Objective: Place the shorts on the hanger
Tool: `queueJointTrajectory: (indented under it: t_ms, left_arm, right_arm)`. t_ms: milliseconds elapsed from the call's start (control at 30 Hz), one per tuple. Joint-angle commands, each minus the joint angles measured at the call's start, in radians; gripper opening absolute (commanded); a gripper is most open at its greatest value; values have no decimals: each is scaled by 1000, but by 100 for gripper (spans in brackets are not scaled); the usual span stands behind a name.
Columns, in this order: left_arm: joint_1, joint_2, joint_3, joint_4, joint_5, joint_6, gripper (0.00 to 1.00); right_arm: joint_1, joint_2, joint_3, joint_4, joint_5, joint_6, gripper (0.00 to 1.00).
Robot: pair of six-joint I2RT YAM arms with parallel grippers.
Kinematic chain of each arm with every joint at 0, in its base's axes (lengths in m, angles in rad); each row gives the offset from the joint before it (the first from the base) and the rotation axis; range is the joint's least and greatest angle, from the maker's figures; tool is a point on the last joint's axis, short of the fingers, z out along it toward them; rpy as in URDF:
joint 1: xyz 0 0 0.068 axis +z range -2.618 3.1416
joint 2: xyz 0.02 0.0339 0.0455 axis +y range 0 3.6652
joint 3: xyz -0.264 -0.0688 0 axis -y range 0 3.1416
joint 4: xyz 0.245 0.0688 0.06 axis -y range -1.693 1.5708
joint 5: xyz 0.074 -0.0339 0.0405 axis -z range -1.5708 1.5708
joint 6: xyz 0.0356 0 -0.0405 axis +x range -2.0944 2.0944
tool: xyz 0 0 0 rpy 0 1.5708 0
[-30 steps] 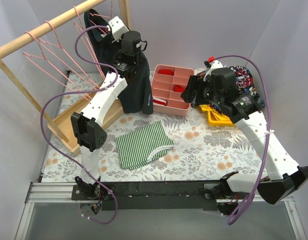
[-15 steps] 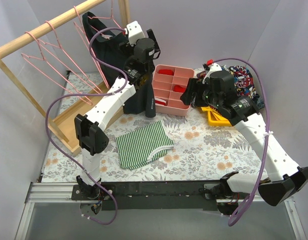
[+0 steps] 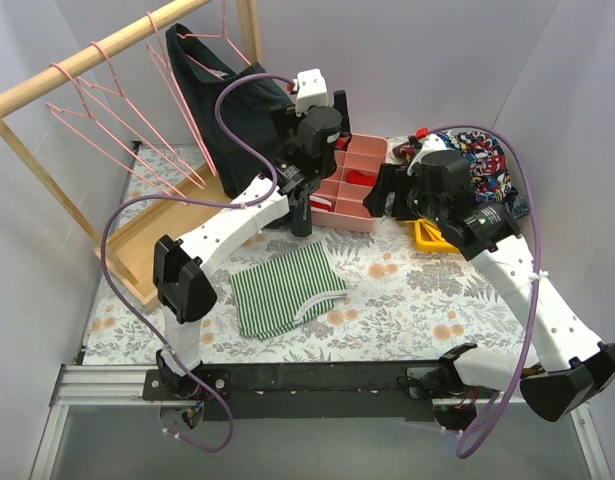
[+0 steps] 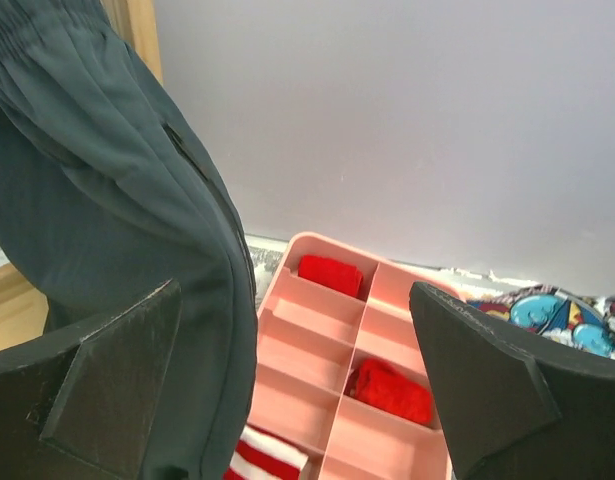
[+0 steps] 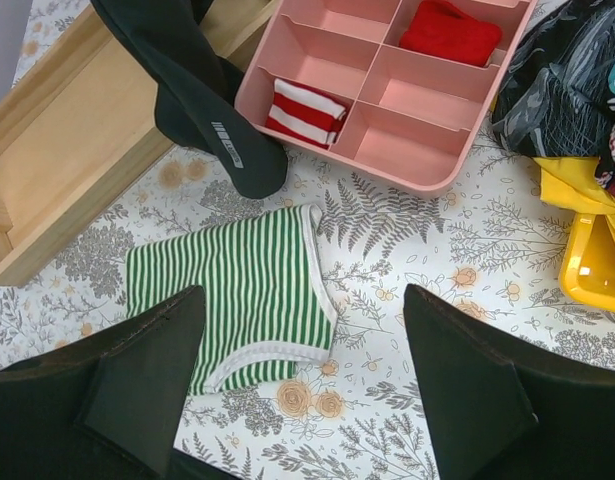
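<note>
The dark navy shorts (image 3: 232,110) hang from a pink wire hanger (image 3: 202,42) on the wooden rail. One leg droops to the table beside the pink tray. My left gripper (image 3: 332,110) is to the right of the shorts, above the tray, open and holding nothing. The left wrist view shows the shorts (image 4: 107,200) beyond the left finger, with my left gripper (image 4: 295,290) spread wide over the tray. My right gripper (image 3: 390,192) hovers open at the tray's right side. In its own view my right gripper (image 5: 302,295) frames part of the striped shorts on the table, with the navy shorts' leg (image 5: 202,90) further off.
Several more pink hangers (image 3: 107,100) hang on the rail (image 3: 87,62), whose wooden base (image 3: 157,240) lies at the left. Green-and-white striped shorts (image 3: 285,290) lie flat in front. The pink tray (image 3: 337,222) holds red items. A colourful garment (image 3: 487,160) and a yellow object (image 3: 427,235) sit at the right.
My left gripper has opened, let go of the shorts and moved right, away from the rack to above the tray. The shorts stay hanging. My right arm has barely shifted.
</note>
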Motion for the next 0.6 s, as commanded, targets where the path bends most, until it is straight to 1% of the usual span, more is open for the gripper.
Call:
queueJointTrajectory:
  t_ms: [0, 100, 200, 233, 300, 400, 500, 567]
  left_arm:
    - [-19, -116, -51, 11, -26, 24, 98]
    - [-31, -146, -63, -6, -8, 25, 98]
    - [-43, -158, -22, -107, 38, -10, 98]
    - [-48, -170, -16, -162, 56, -23, 98]
    - [-48, -188, -17, -220, 108, -71, 98]
    - [-50, -251, -83, -288, 188, -122, 98]
    - [-65, -314, -152, -320, 249, -160, 98]
    - [-79, -356, -187, -382, 332, -197, 98]
  right_arm:
    - [4, -40, -24, 49, 15, 2, 88]
    - [4, -52, -47, 52, 21, 4, 88]
    - [4, -70, -73, 62, 27, 7, 88]
    - [4, -75, -81, 65, 27, 7, 88]
    - [4, -90, -95, 75, 27, 14, 88]
    - [4, -110, -128, 88, 24, 20, 88]
    - [4, -136, -165, 105, 27, 25, 90]
    - [4, -158, -196, 114, 35, 37, 91]
